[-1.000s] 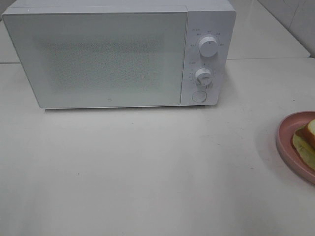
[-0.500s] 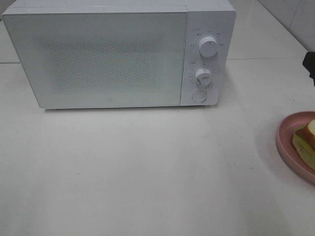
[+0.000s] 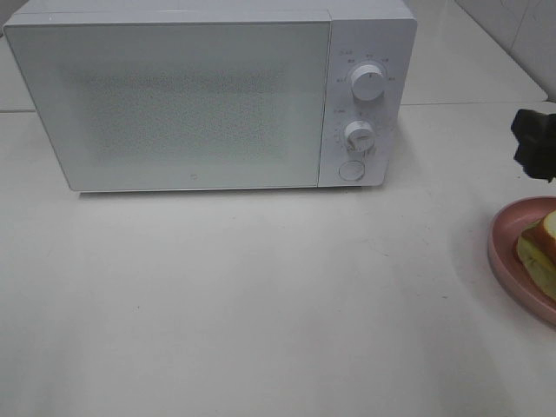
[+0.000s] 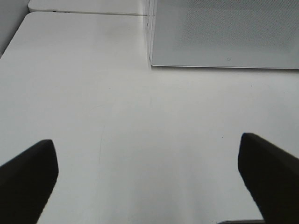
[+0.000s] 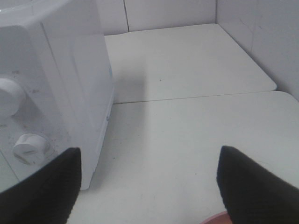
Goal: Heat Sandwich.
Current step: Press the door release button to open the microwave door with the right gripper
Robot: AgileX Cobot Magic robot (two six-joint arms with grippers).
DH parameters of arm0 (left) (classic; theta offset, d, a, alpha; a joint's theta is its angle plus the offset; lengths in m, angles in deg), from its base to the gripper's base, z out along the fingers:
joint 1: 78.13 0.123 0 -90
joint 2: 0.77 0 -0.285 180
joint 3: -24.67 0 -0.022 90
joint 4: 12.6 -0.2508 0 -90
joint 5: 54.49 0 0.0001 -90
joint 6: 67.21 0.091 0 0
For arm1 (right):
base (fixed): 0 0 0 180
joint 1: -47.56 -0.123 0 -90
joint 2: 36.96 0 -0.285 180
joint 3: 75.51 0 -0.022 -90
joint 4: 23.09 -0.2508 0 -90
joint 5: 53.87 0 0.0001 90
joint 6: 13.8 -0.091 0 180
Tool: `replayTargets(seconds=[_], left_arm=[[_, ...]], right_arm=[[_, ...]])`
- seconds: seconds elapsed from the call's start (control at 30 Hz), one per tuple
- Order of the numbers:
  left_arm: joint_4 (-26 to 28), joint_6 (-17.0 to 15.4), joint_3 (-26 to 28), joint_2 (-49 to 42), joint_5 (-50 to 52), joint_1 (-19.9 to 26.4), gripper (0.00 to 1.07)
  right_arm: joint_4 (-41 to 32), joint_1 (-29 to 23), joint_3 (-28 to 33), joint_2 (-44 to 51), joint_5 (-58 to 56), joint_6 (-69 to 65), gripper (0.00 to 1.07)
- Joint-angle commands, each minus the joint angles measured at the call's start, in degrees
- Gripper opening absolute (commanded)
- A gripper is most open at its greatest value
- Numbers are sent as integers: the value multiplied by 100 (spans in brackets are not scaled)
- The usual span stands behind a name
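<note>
The sandwich [image 3: 539, 254], pale bread with an orange-brown crust and yellow-green filling, lies on a round pink plate [image 3: 501, 252] at the right edge of the table, cut off by the frame. The white microwave [image 3: 174, 104] stands at the back with its door closed. My right gripper [image 3: 532, 144] shows as a dark shape at the right edge, behind the plate. In the right wrist view the right gripper [image 5: 149, 151] is open and holds nothing, with the microwave's side [image 5: 70, 79] beside it. My left gripper [image 4: 145, 142] is open over bare table near the microwave's front corner [image 4: 152, 58].
The microwave's control panel carries two knobs [image 3: 368, 83] [image 3: 358, 135] and a round button [image 3: 351, 169]. A sliver of the pink plate [image 5: 216, 218] shows below the right gripper. A tiled wall [image 5: 261, 37] rises at the table's far right.
My right gripper has come into the exterior view at the right edge and moved further in, behind the plate. The microwave, plate and sandwich have not moved.
</note>
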Motion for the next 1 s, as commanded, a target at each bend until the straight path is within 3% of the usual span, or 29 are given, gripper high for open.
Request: replayTargets(seconds=[0.03,0.1,0.37,0.77,1.0], left_arm=[[11,0,-23,-149,63,0,101],[11,0,-23,-149,63,0,101],[11,0,-23,-149,63,0,101],[11,0,-23,-149,63,0,101],[11,0,-23,-149,63,0,101]], right_arm=[[-567,-498,11,-269,372,647,76],[-1175,-951,11,-544,688,1008,76],[-2355,-2074,0,-1163,1662,1415,76],[-2607,-3111,-17,-1971,2366,1421,76],[-3489,-3696,-355,-2406,2378,1421,76]])
